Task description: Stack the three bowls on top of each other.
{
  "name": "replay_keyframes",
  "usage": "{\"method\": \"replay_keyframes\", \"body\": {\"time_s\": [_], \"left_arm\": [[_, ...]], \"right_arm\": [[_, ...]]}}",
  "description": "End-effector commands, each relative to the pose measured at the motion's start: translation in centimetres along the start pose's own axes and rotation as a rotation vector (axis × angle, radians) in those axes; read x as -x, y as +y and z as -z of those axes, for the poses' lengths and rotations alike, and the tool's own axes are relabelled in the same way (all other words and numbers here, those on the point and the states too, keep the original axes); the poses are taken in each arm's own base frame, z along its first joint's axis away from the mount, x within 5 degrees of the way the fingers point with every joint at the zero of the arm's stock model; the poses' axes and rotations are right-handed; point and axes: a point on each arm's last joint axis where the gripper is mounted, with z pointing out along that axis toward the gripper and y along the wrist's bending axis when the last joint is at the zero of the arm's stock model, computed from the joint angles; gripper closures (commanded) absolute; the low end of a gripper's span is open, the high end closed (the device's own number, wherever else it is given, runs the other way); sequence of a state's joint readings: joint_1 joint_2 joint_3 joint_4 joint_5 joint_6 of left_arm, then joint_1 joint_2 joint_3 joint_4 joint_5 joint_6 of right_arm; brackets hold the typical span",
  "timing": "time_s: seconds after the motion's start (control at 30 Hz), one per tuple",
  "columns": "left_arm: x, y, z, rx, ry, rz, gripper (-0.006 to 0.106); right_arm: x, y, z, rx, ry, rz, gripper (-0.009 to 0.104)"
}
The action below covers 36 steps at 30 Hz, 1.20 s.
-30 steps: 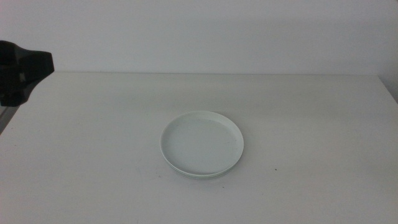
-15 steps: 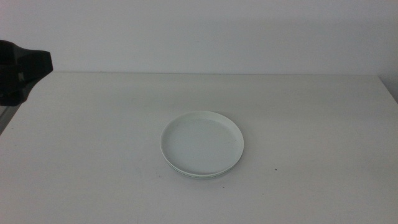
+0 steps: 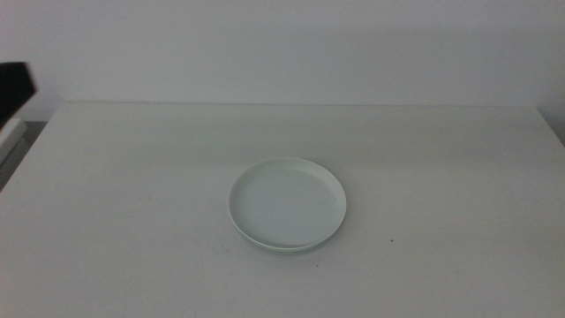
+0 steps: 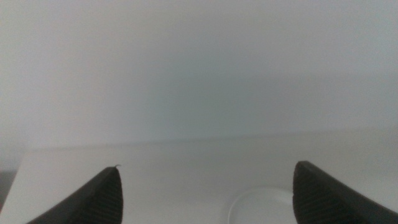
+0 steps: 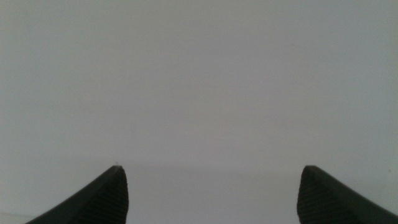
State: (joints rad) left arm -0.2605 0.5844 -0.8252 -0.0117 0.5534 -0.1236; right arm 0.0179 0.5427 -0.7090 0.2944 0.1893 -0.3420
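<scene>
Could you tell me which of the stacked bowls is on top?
The mint green bowl is on top: its whole inside faces up, while of the bowls beneath only thin rim edges show at the stack's near side.

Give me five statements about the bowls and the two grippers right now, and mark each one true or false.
1. The bowls sit nested in one stack on the table. True.
2. The left gripper is shut on a bowl. False: its jaws stand open and hold nothing.
3. The right gripper has open jaws. True.
4. A bowl lies alone near the table's far edge. False: only the stack shows.
5. The right arm reaches over the stack in the middle view. False: it is out of that view.
</scene>
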Motion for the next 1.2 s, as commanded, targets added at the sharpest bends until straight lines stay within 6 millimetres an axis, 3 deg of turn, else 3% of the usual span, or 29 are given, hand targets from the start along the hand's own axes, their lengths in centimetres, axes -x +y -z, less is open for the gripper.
{"method": "replay_keyframes", "body": {"time_s": [0.0,0.1,0.27,0.33,0.43,0.57,0.73,1.03,1.17], "left_arm": [[-1.1,0.1,1.4,-0.016,-0.072,0.018,0.007],[-3.8,0.6,3.2,-0.005,-0.138,0.020,0.007],[-10.0,1.7,4.3,0.081,-0.211,0.033,0.007],[-12.5,2.1,4.2,0.106,-0.218,0.057,0.007],[-16.0,2.7,2.6,0.144,-0.141,0.113,0.007],[-18.7,3.4,1.2,0.172,-0.109,0.136,0.007],[-20.8,3.8,0.4,0.184,-0.052,0.142,0.007],[-20.9,3.8,0.4,0.190,-0.046,0.124,0.007],[-20.9,4.1,0.4,0.220,-0.038,0.034,0.007]], "right_arm": [[-1.4,0.0,1.1,-0.011,0.001,0.010,0.003],[-4.7,0.3,2.7,-0.007,0.028,-0.005,0.003],[-11.5,0.8,5.4,-0.005,0.068,-0.002,0.003],[-13.5,1.0,5.9,-0.007,0.077,0.015,0.003],[-15.6,1.1,6.3,-0.009,0.095,0.033,0.003],[-18.3,1.1,6.2,-0.008,0.159,0.048,0.003],[-19.5,1.3,6.3,0.003,0.212,0.045,0.003],[-19.5,1.3,6.3,0.003,0.212,0.041,0.003],[-19.3,1.3,6.4,0.001,0.187,0.043,0.003]]}}
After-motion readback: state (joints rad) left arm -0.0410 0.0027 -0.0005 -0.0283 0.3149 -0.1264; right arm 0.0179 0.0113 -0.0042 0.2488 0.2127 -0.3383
